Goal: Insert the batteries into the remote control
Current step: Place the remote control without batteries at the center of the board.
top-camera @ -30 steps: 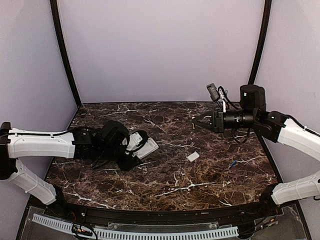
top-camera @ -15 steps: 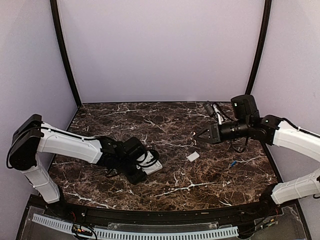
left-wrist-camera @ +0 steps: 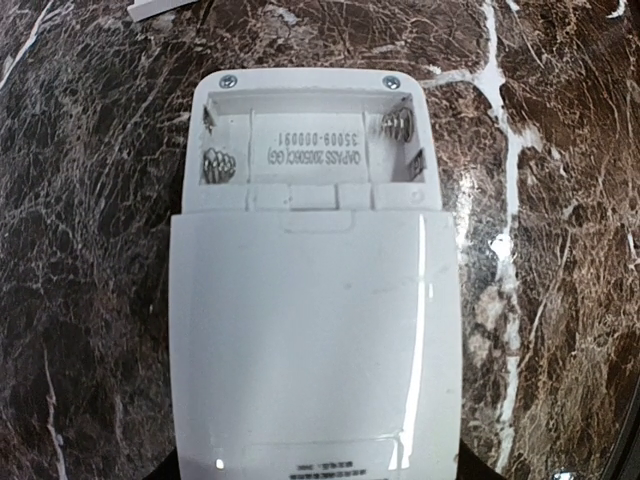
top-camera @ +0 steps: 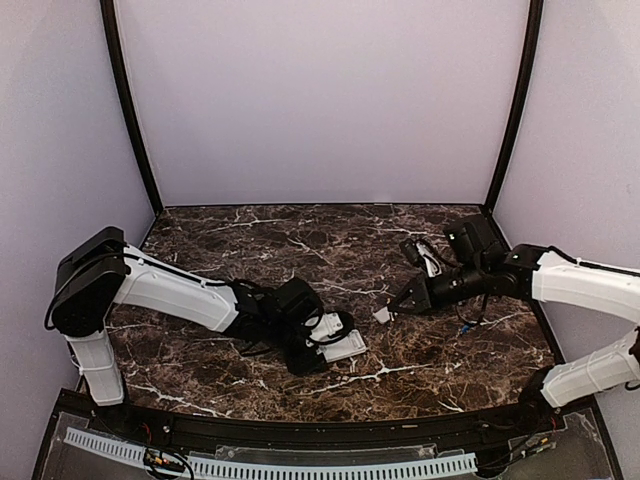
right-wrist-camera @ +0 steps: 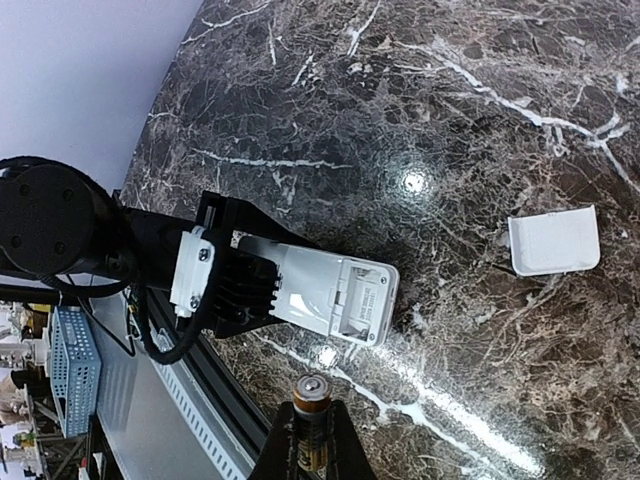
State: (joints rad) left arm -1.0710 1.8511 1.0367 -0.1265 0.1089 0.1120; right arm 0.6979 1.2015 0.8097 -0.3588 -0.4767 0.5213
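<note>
Marble top (top-camera: pixel 300 240): L claw (top-camera: pixel 330 338) clamped on remote (left-wrist-camera: pixel 315 330); R claw (right-wrist-camera: pixel 311 440) on battery (right-wrist-camera: pixel 311 400), apart.

The remote control (top-camera: pixel 345 347) rests back-up low at the desk (top-camera: pixel 250 235), its left end clasped in the left tool (top-camera: pixel 325 338). Its battery compartment (left-wrist-camera: pixel 310 145) is at the end farthest from that tool. Right of the remote and a little behind it, apart from it, a small cover plate (right-wrist-camera: pixel 553 241) lies flat on the desk. The right tool (top-camera: pixel 392 312) hangs just beside that plate, a battery (right-wrist-camera: pixel 312 415) pinched between its fingers.
</note>
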